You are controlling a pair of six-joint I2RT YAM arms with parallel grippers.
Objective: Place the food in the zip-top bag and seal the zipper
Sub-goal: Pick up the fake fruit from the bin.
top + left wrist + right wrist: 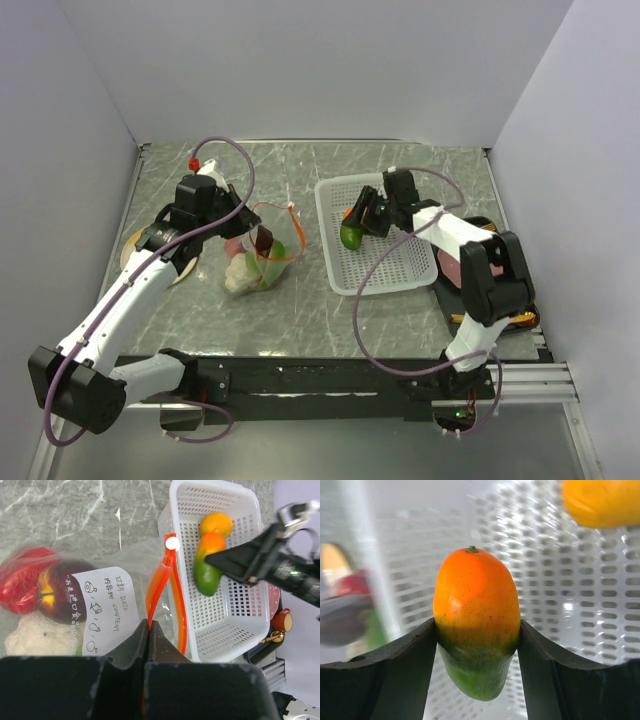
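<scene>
**Right arm.** The right claw point(477, 635) pinches the mango point(476, 605) across its middle, one finger pressed to each flank. In the right wrist view the fruit's long axis stands crosswise to the line between the fingers. The orange stem end points away from the claw's body and the green end points toward it. From above, the mango point(351, 237) is inside the white basket point(395, 262), near its left wall. Its long axis runs roughly along that wall, orange end toward the far side and green end toward the arms. Whether it touches the basket floor cannot be told. The orange point(216, 524) lies in the basket just beyond the mango's orange end.

**Left arm.** The left claw point(149, 625) is pressed together on one end of the zipper point(152, 597), at the mouth of the zip-top bag point(250, 268). From the claw the strip runs away as two parted strands, so the mouth is unsealed. They meet at a white bead point(172, 543) beside the basket's wall.

**Bag.** The bag rests on the worktop point(300, 310) left of the basket, with its mouth toward the basket. Inside it are the red pepper point(22, 582), the dark purple ball point(62, 597) and the cauliflower point(40, 635), behind a white label point(107, 605).
</scene>
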